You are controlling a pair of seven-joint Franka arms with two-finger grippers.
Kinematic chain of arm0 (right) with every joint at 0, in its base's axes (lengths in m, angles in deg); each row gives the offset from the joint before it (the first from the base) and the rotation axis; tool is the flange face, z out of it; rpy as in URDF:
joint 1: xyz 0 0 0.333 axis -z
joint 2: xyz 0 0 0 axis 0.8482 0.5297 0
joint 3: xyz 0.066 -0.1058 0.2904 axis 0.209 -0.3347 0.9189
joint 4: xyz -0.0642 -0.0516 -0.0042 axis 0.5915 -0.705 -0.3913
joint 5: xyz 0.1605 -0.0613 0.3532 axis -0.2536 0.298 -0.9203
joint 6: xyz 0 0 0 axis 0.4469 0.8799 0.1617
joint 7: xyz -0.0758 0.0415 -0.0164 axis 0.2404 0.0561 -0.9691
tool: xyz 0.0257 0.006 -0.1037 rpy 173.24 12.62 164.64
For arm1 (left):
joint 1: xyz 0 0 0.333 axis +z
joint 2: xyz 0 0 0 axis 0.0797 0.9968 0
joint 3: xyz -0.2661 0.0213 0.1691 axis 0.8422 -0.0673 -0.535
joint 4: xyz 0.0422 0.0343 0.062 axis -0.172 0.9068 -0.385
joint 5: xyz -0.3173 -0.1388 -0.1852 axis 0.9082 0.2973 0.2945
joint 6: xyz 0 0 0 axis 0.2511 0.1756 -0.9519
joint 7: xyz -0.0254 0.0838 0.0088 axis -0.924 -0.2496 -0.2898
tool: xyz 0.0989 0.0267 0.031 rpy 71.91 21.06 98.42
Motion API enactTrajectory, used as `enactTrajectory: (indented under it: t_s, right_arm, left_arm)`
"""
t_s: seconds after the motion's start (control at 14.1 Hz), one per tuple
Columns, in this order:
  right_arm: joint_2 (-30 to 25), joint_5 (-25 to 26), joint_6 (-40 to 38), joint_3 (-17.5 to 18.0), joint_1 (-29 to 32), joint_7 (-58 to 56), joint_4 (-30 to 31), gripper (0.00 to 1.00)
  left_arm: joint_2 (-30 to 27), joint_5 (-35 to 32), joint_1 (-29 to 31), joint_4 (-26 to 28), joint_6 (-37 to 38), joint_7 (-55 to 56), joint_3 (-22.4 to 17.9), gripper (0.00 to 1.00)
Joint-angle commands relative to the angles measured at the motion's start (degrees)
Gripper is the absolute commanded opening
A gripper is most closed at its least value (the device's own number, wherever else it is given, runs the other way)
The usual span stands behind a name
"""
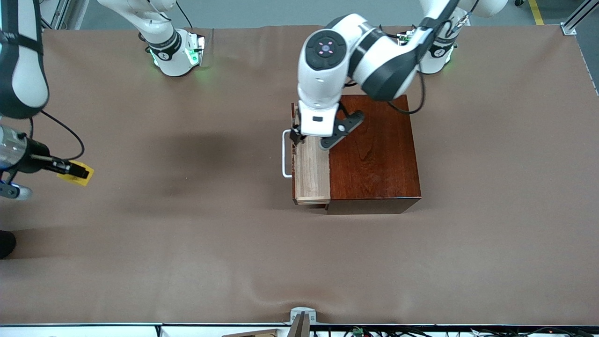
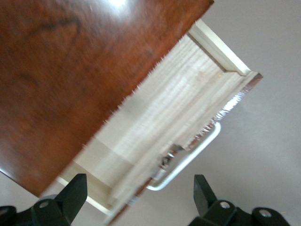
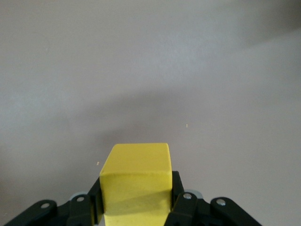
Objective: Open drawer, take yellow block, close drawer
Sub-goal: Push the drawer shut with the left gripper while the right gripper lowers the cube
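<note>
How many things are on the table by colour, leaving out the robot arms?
Reddish-brown: 1, the wooden box with its drawer partly open.
Yellow: 1, the yellow block held in the right tool.
Total: 2

A: Setting? Looks like a robotics lab.
B: Agreed. Two white arm bases (image 1: 175, 49) bolted along one edge of a big counter (image 1: 187, 243), green status lights glowing on them.
A: Counter draped in plain brown cloth, creased. Aluminium framing (image 1: 578, 18) at a corner, grey floor with a yellow line (image 1: 536, 11).
B: Loose cables (image 1: 374, 331) along the edge nearest the front camera. No household furnishings.
</note>
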Motion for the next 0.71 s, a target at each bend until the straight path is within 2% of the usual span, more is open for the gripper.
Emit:
enactTrajectory:
  t_s: [0.0,0.14,0.43,0.64]
  right_arm:
    - [5.29,0.9,6.26,1.25,1.28,-3.69,-0.4,0.0]
    - [9.07,0.9,10.84,1.25,3.12,-7.55,-0.4,0.0]
    - [14.87,1.43,16.39,1.25,6.55,-11.52,-0.49,0.0]
    - [18.21,1.78,20.16,1.25,8.04,-14.06,-0.75,0.0]
  left_arm:
    - [3.81,-0.42,-2.84,-3.8,-2.54,12.31,-1.01,1.0]
    - [5.66,-0.85,-5.03,-4.07,-4.38,20.24,-1.8,1.0]
    - [7.77,-1.3,-9.52,-4.16,-8.42,34.47,-5.93,1.0]
    - [9.96,-1.38,-9.96,-4.25,-10.02,46.77,-6.2,1.0]
